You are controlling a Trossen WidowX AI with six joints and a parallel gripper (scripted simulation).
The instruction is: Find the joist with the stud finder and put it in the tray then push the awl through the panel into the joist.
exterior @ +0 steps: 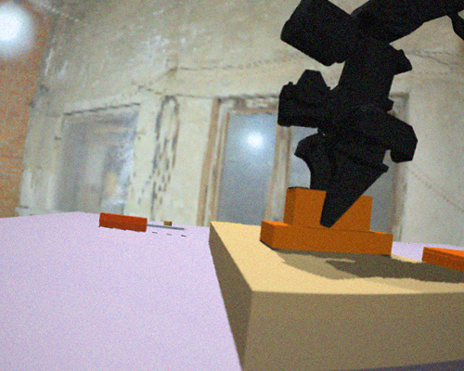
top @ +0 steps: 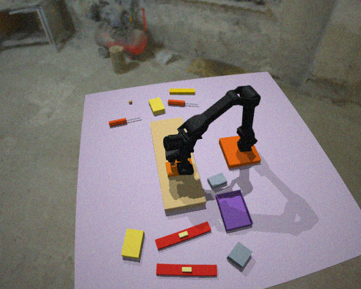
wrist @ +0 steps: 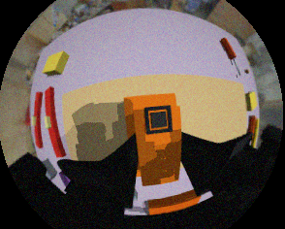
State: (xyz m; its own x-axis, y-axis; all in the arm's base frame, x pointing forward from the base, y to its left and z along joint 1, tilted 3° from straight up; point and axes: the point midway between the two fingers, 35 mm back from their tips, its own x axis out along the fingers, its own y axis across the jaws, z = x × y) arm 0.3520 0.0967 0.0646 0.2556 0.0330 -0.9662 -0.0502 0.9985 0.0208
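Observation:
The orange stud finder [top: 169, 169] [exterior: 303, 209] [wrist: 160, 165] sits upright on, or just above, the tan floor panel [top: 171, 203] [exterior: 269, 279] [wrist: 204, 99], a little nearer the panel's tray end. My gripper [top: 177, 165] [exterior: 327, 215] [wrist: 154, 134] is shut on its raised upper part, with one finger on each side. The stud finder's dark square display with an orange outline shows in the wrist view. The purple tray [top: 235, 214] [wrist: 64, 179] is empty, beyond the panel's near right corner. I cannot make out the awl; the arm hides part of the table. No hole shows on the visible panel.
A grey block [top: 217, 180] lies between panel and tray, another [top: 240, 255] in front of the tray. Two red bars [top: 196, 229] [top: 171, 270] and a yellow block [top: 133, 243] lie in front. Two-pronged red tools [top: 117, 122] [top: 176, 103] and another yellow block [top: 156, 105] lie behind.

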